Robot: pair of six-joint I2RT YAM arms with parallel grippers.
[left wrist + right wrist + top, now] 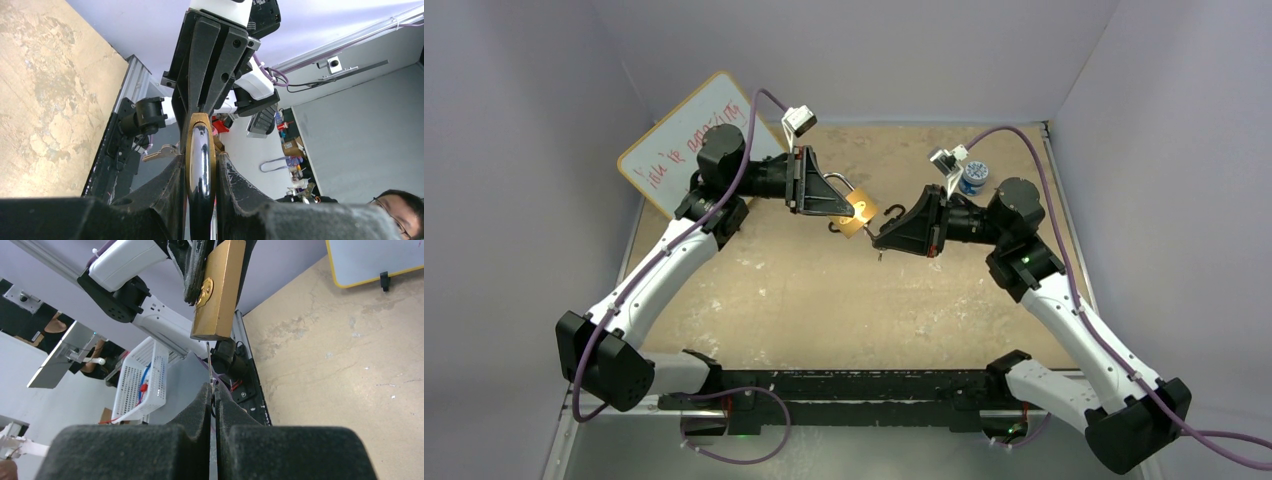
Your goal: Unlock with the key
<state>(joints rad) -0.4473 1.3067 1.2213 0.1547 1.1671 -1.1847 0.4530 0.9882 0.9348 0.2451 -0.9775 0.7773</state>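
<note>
You have the brass padlock [860,213] clamped aloft in the left gripper [849,207] and the key [210,367] pinched in the right gripper [881,240], its tip just short of the lock's base, so insertion, turning and shackle release are not yet done.

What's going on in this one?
The left fingers pinch a brass padlock in the air above the table. The right fingers, shut on a key, aim it at the padlock's bottom face. The tip sits right at that face; it doesn't look inserted yet.
</note>
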